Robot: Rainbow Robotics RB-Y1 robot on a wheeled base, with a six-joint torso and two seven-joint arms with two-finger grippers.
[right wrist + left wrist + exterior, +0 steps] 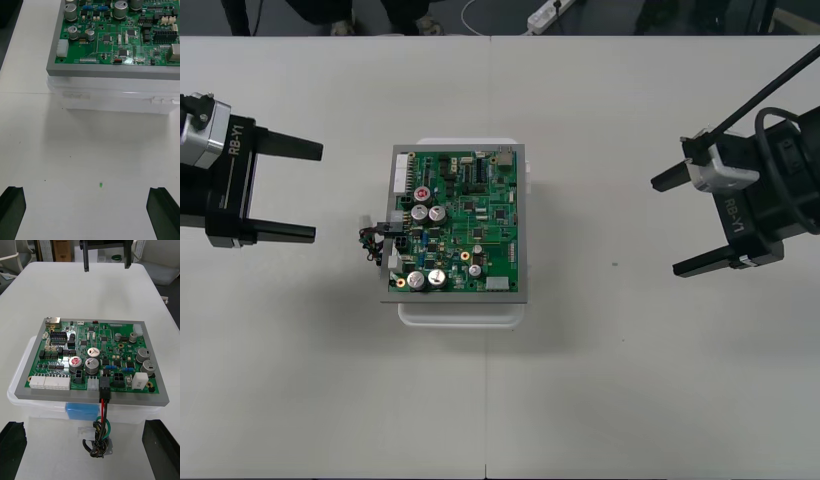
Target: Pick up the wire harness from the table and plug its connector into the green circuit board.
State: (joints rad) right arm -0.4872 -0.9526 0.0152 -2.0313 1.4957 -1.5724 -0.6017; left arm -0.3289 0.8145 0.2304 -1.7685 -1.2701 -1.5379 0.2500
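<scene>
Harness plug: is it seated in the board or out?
In: the black plug sits seated at the green circuit board's edge, its wires trailing off toward the open left gripper.

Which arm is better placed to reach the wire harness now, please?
Left. The harness hangs off the left edge of the board, its plug apparently in the board, directly facing the open left gripper. The open right gripper stands beyond the opposite side.

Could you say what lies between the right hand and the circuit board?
Right wrist view: bare light table with a green speck, up to the green circuit board.
</scene>
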